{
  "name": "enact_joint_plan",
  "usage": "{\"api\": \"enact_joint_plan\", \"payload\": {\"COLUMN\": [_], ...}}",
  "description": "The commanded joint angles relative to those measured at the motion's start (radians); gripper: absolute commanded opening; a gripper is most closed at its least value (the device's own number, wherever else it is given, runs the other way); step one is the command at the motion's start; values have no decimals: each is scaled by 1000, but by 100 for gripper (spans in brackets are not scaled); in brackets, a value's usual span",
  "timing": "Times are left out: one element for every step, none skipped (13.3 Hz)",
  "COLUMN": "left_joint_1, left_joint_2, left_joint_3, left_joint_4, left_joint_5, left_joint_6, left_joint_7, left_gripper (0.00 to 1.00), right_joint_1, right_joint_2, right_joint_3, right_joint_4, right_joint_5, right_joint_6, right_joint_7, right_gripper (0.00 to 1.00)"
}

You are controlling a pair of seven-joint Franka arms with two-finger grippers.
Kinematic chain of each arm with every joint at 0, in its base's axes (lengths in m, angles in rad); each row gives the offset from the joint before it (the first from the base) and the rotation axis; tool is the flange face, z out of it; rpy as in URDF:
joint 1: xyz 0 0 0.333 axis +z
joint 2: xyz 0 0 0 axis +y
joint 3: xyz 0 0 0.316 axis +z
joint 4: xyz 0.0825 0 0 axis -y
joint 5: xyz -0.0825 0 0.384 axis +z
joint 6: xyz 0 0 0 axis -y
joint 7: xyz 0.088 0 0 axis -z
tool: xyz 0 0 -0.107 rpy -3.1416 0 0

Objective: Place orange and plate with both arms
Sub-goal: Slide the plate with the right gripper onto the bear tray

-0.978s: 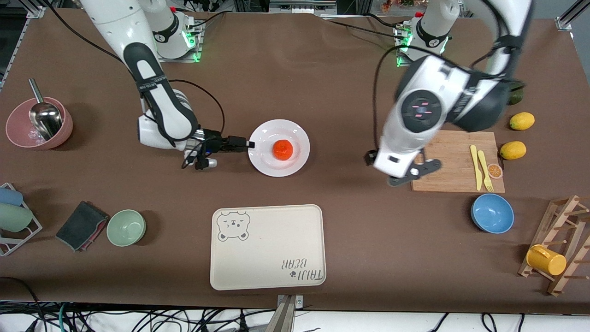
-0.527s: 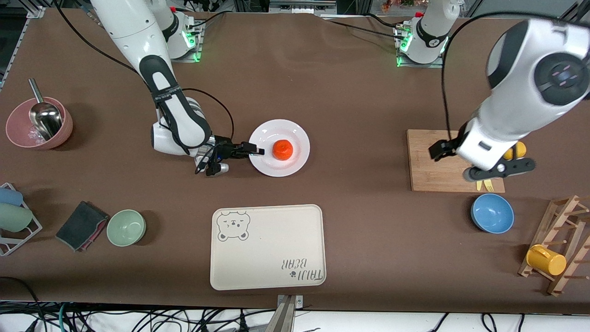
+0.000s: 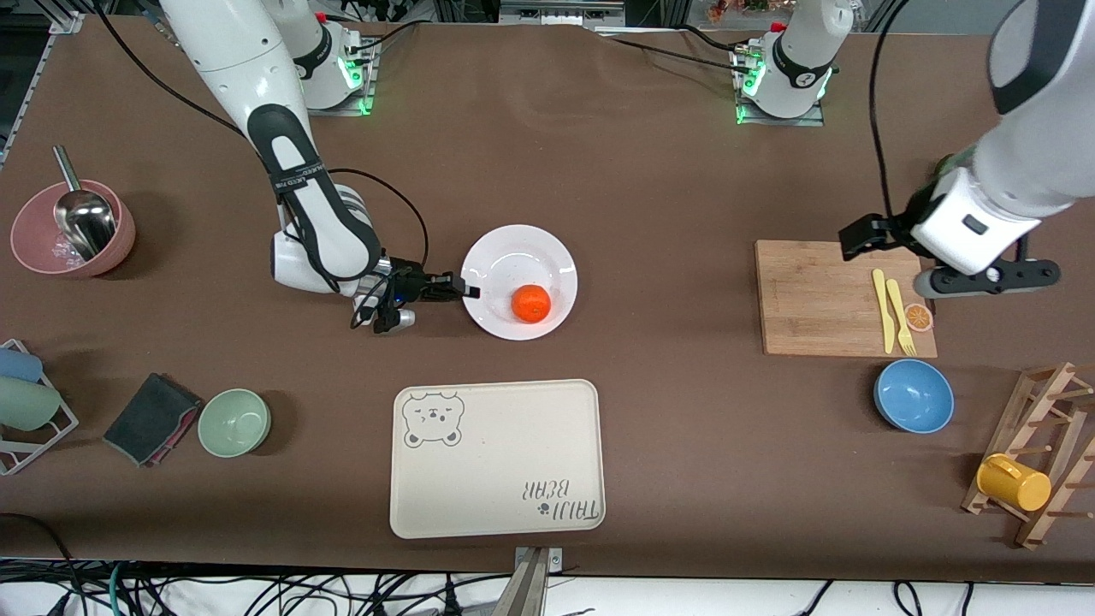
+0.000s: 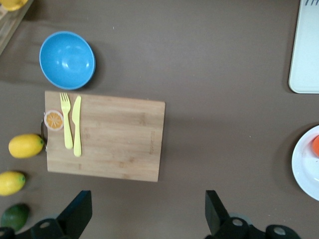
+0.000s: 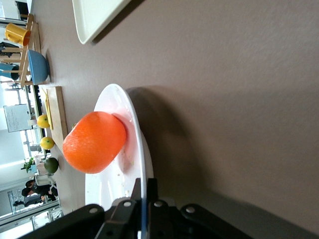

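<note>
Right fingers (image 3: 466, 291) clamped on plate (image 3: 505, 257) rim, orange (image 3: 531, 303) beside, left fingers (image 4: 144, 214) apart.

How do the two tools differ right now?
The right tool is shut on the rim of the plate, low at the table; the left tool stands open, holding nothing, up over the table beside the cutting board. Both have black fingers.
</note>
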Motion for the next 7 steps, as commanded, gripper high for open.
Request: {"api": "enact_joint_plan", "payload": {"left_joint_1": [1, 4, 9, 6, 2, 2, 7], "left_joint_2": [-137, -204, -246, -248, -248, -256, -257], "left_joint_3": [35, 41, 40, 40, 40, 40, 41], "left_joint_4": [-185, -278, -338, -342, -339, -337, -334], "left_joint_5": [-28, -25, -26, -20, -20, -18, -18], "left_joint_6": [116, 185, 210, 209, 209, 200, 191], "left_joint_7": [132, 143, 144, 148, 162, 157, 151], "left_gripper": [100, 100, 100, 100, 100, 100, 100], "right_joint_1": [-36, -48, -56, -66, -80, -92, -100], "right_joint_2": [8, 8, 10, 11, 19, 25, 39], "right_joint_3": [2, 2, 2, 2, 2, 2, 2], "right_joint_4": [43, 60, 78, 103, 132, 161, 192], "right_joint_5": [10, 11, 13, 13, 12, 11, 19], "right_joint_6": [0, 0, 0, 0, 0, 0, 0], "right_joint_7": [-12, -14, -15, -9, -5, 0, -1], "right_gripper": [0, 0, 0, 0, 0, 0, 0]}}
